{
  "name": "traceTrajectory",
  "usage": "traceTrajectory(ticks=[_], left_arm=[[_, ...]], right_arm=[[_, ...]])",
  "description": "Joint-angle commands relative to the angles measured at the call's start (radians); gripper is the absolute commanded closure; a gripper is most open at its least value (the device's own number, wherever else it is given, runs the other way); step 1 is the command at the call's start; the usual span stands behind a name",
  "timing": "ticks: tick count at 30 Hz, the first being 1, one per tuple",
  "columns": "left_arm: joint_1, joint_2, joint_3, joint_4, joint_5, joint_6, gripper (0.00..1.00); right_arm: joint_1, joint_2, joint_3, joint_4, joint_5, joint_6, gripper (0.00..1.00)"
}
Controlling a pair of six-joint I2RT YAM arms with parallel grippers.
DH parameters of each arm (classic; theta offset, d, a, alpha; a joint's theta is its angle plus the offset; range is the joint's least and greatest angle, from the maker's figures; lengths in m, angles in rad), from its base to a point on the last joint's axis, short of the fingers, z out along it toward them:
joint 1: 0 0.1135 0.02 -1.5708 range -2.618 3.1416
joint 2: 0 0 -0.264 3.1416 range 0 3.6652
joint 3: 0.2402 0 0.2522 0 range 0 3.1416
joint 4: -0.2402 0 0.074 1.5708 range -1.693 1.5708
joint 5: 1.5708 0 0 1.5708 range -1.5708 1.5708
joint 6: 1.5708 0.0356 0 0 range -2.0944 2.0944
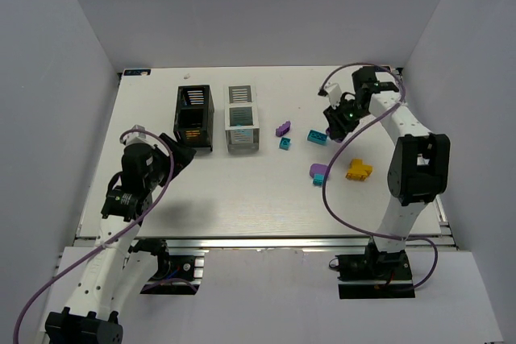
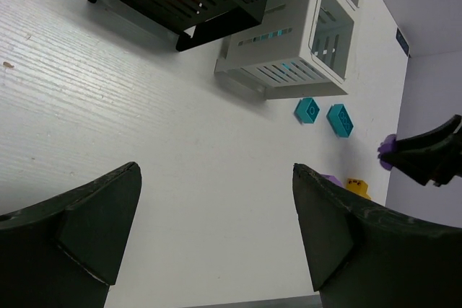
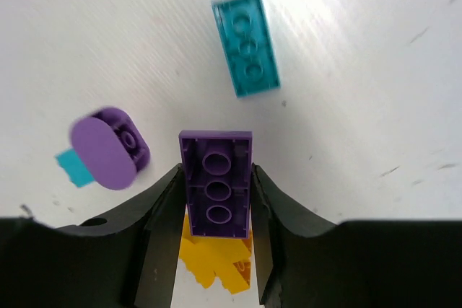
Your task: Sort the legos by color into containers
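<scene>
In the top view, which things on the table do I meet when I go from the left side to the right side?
black bin → white bin → purple brick → long teal brick → yellow brick. Bricks that overlap these sideways are left out.

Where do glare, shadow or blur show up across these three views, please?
Top external: even light, soft shadow on the white table near the left gripper. Left wrist: its black fingers are dark, little detail. Right wrist: glare washes out the table's upper right; the purple rectangular plastic brick in the right gripper is sharp, the teal rectangular plastic brick slightly soft.
</scene>
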Motion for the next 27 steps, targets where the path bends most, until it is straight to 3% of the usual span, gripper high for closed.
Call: traceTrajectory(ticks=[1, 6, 13, 19, 27], left_arm=[[0.006, -0.011, 0.031, 0.035, 0.006, 0.005, 0.06], [0.004, -0.017, 0.054, 0.047, -0.002, 0.012, 0.06], [0.004, -0.034, 0.057, 0.048, -0.014, -0.011, 0.06], [0.004, -0.068, 0.051, 0.038, -0.02, -0.028, 0.06], [0.006, -0.109, 0.032, 0.018, -0.02, -0.053, 0.06]], right_arm=[[0.015, -0.057, 0.12, -0.053, -0.184, -0.007, 1.0], [0.101, -0.112, 0.165, 0.051, -0.36, -0.004, 1.0], [0.256, -0.067, 0.287, 0.304, -0.405, 0.091, 1.0], [0.353, 0.09, 0.45, 0.54, -0.362, 0.335, 1.0], [0.416, 0.24, 0.481, 0.867, -0.249, 0.518, 1.0]])
